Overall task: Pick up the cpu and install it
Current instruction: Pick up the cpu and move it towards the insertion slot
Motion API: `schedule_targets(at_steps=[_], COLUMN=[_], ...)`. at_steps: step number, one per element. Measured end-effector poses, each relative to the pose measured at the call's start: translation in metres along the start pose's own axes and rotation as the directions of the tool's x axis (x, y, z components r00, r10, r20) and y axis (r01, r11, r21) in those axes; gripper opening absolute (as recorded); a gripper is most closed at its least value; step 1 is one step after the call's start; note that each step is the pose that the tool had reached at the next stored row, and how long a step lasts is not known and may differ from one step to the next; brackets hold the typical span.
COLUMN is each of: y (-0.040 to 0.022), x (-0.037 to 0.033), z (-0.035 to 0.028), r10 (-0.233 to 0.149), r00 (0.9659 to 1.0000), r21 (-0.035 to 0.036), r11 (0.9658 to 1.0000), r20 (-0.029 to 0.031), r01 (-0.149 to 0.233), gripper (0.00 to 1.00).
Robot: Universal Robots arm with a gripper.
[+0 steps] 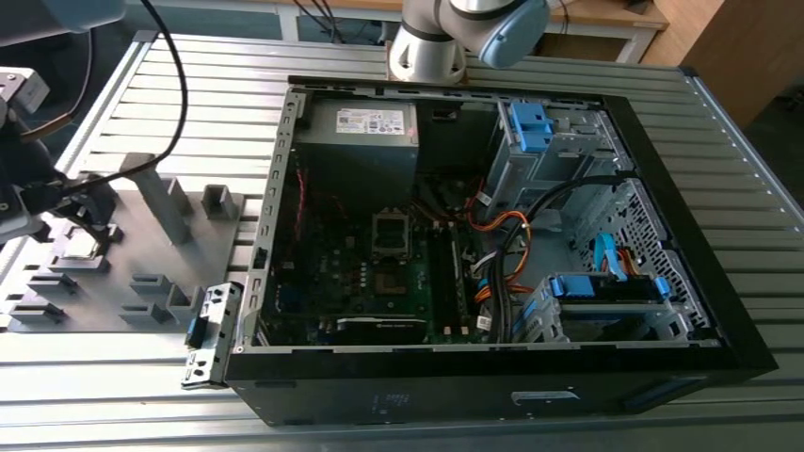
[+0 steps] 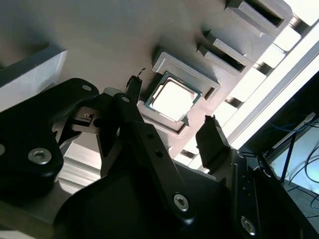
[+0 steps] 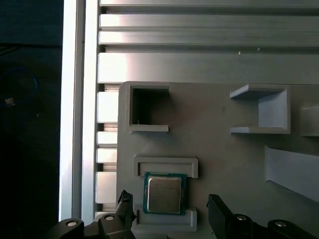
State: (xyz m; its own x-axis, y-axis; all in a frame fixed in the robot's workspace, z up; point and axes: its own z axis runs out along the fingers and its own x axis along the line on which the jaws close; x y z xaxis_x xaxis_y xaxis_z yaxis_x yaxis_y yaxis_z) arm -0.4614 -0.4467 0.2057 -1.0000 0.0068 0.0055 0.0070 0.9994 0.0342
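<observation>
Two-fingered, poised with the gripper [image 2: 172, 101] released and empty, one fingertip [image 2: 212, 135] either side of the cpu [image 3: 164, 193] lying flat in its grey tray [image 3: 224, 149] pocket.

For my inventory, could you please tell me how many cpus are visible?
1: the cpu sits in a recess of the grey tray; others may hide inside the computer case.
</observation>
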Motion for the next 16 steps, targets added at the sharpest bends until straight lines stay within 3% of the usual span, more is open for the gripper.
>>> schedule_targets(at_steps=[9, 16], y=[0.0001, 0.0034], x=[0.001, 0.001], z=[0.0129, 0.016], r10=[0.0, 0.0], r00=[1.0, 1.0], r21=[0.0007, 0.0006], r11=[1.0, 1.0], r20=[0.0001, 0.0002], r01=[0.0, 0.0], gripper=[0.71, 0.71])
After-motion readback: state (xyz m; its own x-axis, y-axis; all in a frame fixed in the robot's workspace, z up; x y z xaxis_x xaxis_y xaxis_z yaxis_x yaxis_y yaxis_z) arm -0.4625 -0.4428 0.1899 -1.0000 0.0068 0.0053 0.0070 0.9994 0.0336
